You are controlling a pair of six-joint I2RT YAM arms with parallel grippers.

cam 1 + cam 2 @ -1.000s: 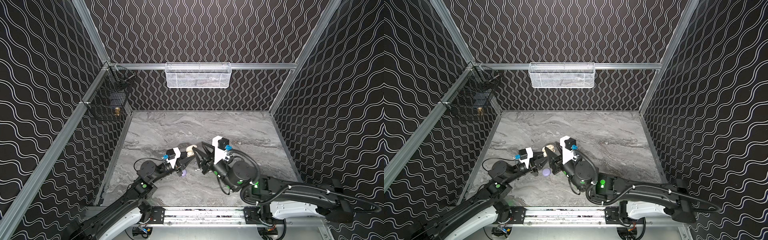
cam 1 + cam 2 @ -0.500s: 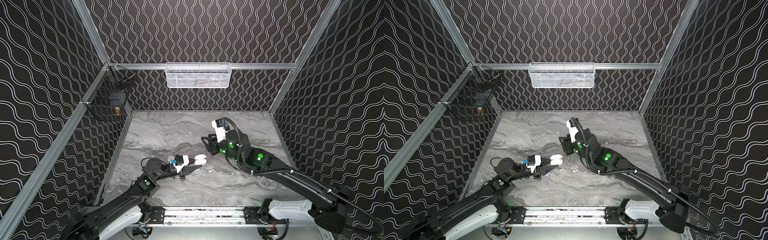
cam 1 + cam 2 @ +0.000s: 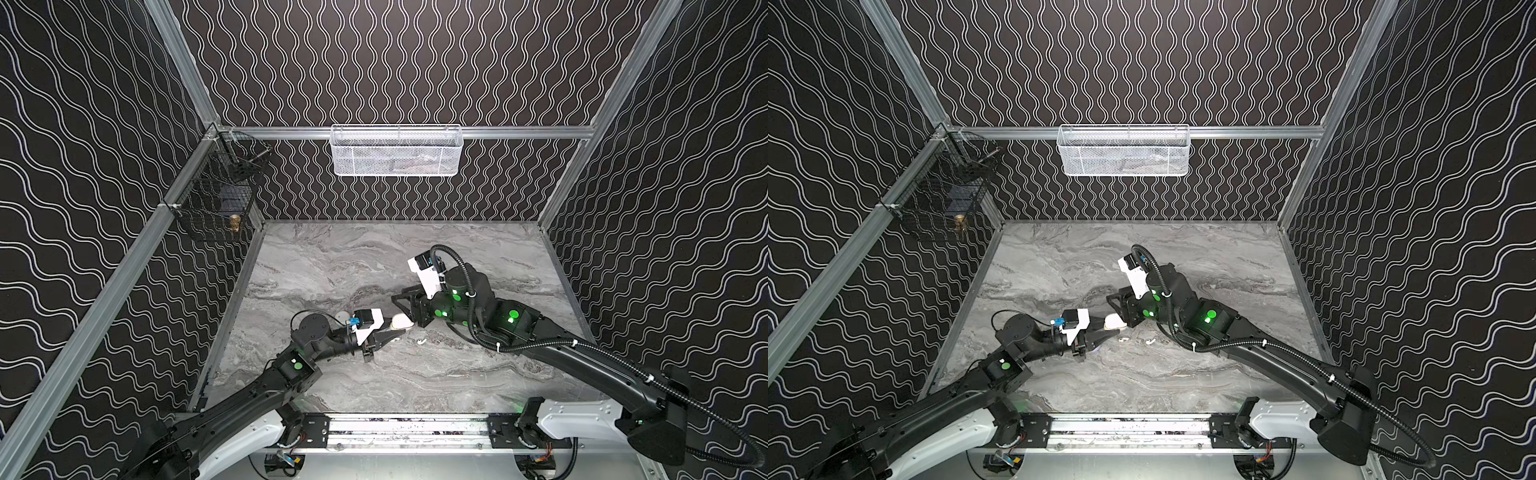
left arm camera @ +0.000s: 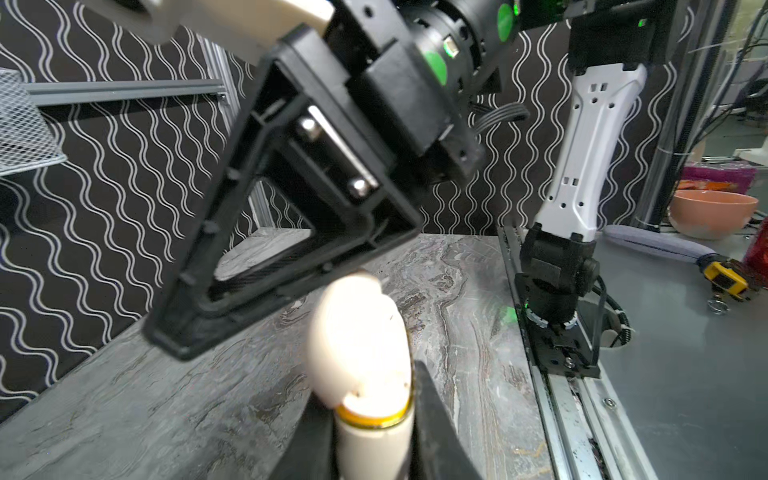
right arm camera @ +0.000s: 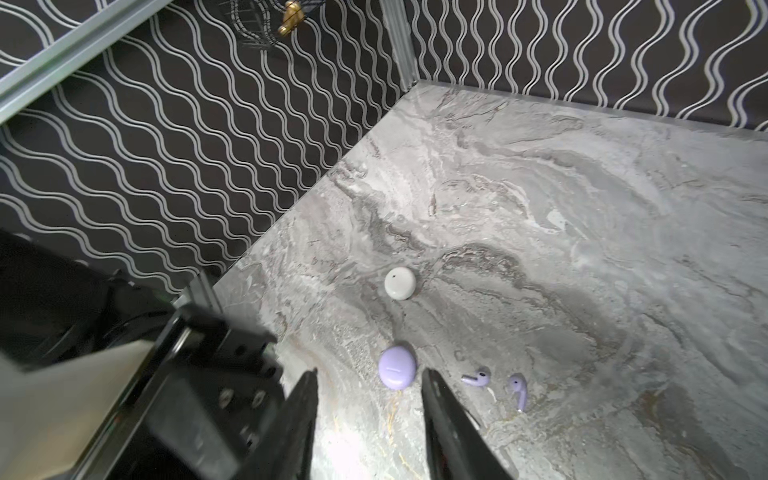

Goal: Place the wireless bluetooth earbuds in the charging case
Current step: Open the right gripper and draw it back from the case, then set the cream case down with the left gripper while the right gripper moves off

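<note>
My left gripper (image 3: 395, 330) (image 4: 370, 390) is shut on a cream charging case (image 3: 401, 321) (image 4: 365, 440) with a gold rim. The case's lid (image 4: 357, 332) is hinged open. My right gripper (image 3: 402, 307) (image 5: 369, 374) hovers over it with its jaws apart and nothing between them. One of its fingers (image 4: 291, 266) sits against the top of the lid. Two lavender earbuds (image 5: 476, 378) (image 5: 517, 390) lie on the table next to a shut lavender case (image 5: 397, 369). In a top view two white earbuds (image 3: 1123, 339) (image 3: 1150, 341) lie just right of the held case.
A round white case (image 5: 400, 283) (image 3: 341, 317) rests on the marble table (image 3: 374, 257) behind the left wrist. A white mesh basket (image 3: 397, 151) hangs on the back wall. A black wire basket (image 3: 216, 199) hangs on the left wall.
The right arm swung out from the front, and its gripper has come down against the case's lid with narrower jaws. The left gripper shifted right with the case, and is still moving slowly.
</note>
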